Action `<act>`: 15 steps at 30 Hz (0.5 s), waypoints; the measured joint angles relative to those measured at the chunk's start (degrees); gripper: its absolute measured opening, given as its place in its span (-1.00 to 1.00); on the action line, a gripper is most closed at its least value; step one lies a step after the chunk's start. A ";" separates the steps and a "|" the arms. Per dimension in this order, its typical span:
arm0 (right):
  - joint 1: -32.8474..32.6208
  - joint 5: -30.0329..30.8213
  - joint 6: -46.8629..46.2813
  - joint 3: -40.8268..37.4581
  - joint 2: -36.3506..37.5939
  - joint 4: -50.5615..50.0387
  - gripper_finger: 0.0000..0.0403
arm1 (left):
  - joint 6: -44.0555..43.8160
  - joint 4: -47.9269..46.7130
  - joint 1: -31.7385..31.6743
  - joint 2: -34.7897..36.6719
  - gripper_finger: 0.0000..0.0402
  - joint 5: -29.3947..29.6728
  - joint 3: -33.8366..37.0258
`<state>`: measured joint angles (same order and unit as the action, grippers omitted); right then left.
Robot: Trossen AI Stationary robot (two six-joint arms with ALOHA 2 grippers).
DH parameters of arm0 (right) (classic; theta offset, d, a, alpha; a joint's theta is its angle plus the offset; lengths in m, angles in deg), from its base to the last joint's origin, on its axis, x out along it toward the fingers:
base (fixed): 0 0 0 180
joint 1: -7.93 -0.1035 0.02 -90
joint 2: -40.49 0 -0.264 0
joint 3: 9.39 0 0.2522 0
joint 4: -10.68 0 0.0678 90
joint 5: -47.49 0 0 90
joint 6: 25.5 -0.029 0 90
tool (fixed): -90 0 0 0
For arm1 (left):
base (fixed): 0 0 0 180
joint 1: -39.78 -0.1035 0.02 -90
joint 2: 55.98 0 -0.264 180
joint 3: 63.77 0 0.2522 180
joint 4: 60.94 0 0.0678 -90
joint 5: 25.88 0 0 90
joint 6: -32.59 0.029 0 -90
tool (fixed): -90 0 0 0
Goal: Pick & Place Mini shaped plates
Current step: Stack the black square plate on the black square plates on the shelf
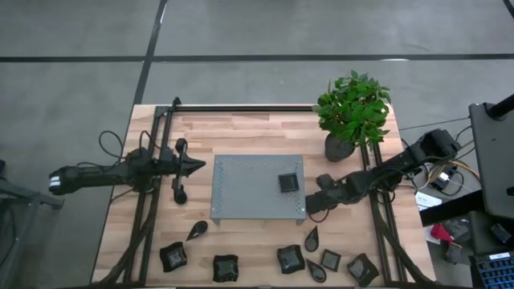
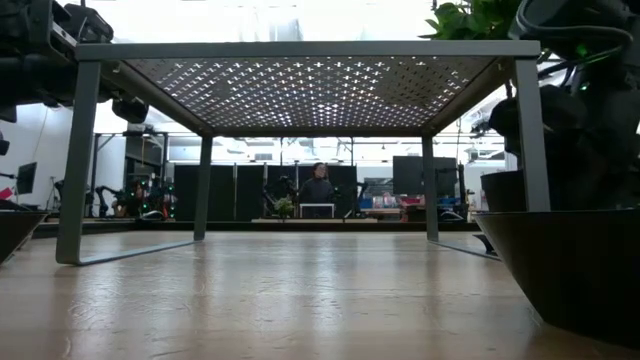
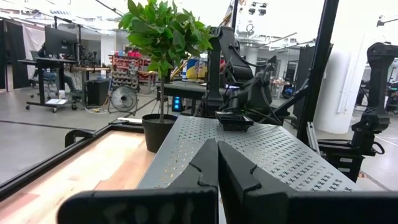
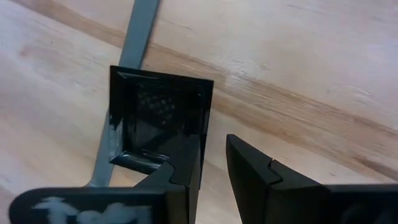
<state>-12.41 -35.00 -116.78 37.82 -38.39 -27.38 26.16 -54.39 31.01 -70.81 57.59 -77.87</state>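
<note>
Left tool [image 3: 217,146] closed beside tray [image 3: 280,152]; illegibly lettered right tool [image 4: 214,142] narrowly parted by square plate [image 4: 146,109].

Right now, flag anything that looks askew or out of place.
One square plate overlaps a grey strip, its near rim between the right gripper's open fingers. Nothing looks spilled or broken. The left gripper waits shut.

low view: tray [image 2: 300,70] top hidden, plates [image 2: 575,265] cut off.

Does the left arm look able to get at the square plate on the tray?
Probably yes: the left gripper faces the square plate across bare tray, nothing standing between them.
</note>
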 joint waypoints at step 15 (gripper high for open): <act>0.04 1.38 1.29 -0.07 -0.01 0.98 -0.74 | 0.02 -0.02 -0.01 0.00 -1.00 0.00 0.00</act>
<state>-12.37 -33.62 -115.49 37.76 -38.41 -26.40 26.18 -54.41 31.01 -70.81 57.59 -77.87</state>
